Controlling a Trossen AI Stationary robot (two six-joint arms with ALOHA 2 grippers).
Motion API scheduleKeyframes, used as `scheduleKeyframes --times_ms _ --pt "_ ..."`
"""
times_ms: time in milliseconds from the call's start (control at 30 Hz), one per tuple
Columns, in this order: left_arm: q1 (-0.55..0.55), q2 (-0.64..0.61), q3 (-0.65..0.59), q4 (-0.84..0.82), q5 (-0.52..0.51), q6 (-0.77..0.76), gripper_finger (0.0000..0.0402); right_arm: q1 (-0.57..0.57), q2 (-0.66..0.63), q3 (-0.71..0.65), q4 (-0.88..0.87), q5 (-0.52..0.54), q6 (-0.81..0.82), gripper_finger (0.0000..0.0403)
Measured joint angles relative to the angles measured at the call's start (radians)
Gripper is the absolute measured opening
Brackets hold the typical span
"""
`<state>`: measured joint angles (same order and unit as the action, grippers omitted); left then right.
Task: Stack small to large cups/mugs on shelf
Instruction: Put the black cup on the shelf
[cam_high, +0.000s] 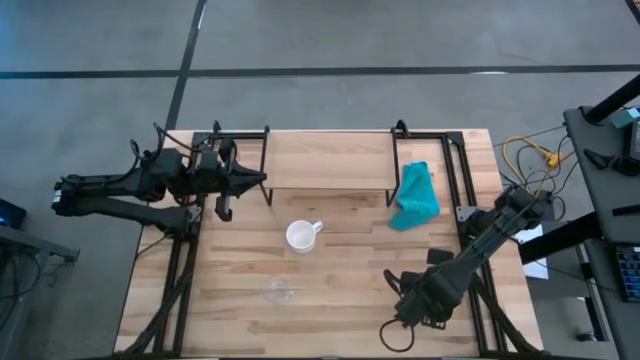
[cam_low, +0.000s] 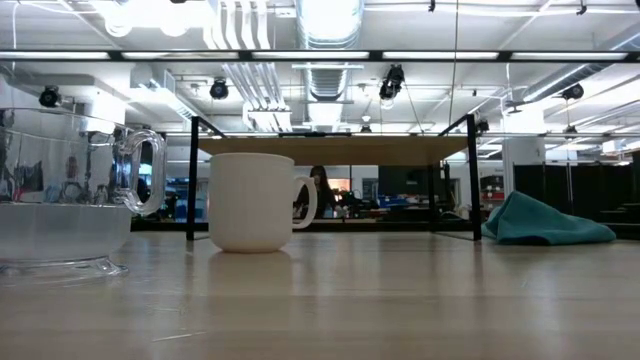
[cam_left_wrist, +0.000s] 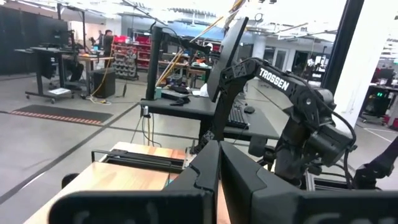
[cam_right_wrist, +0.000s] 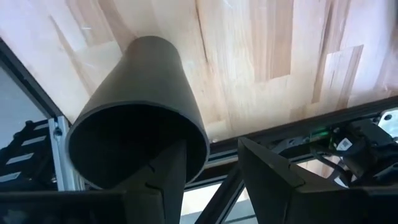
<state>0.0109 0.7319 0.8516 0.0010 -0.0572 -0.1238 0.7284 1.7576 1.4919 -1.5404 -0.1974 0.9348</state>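
Gripping black cup (cam_right_wrist: 140, 115) | right claw (cam_right_wrist: 214, 171) | white mug (cam_high: 301, 236) empty

The high view looks straight down on the whole table (cam_high: 340, 300), taking in both arms, the shelf (cam_high: 328, 160) and the floor around. The low view sits at table-top level, very near the glass cup (cam_low: 70, 195), facing across to the shelf (cam_low: 330, 150) and the room behind it; it shares the mug (cam_low: 255, 200), cloth (cam_low: 545, 222) and shelf with the high view. The left wrist view looks level past its own gripper (cam_left_wrist: 219, 180) across the shelf to the right arm (cam_left_wrist: 298, 118). The right wrist view points down at the table edge (cam_right_wrist: 273, 56), close over the black cup (cam_right_wrist: 140, 124).
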Motion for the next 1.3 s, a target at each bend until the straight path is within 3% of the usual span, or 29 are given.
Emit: scheduleKeyframes --times_ms 767,1300 --pt "0.000 -0.007 0.000 -0.001 0.004 0.008 0.0000 -0.002 -0.003 -0.124 0.120 0.000 0.007 0.0124" --pt "0.000 -0.013 0.000 -0.001 0.003 0.009 0.0000 -0.009 -0.010 -0.139 0.106 -0.006 -0.001 0.0041"
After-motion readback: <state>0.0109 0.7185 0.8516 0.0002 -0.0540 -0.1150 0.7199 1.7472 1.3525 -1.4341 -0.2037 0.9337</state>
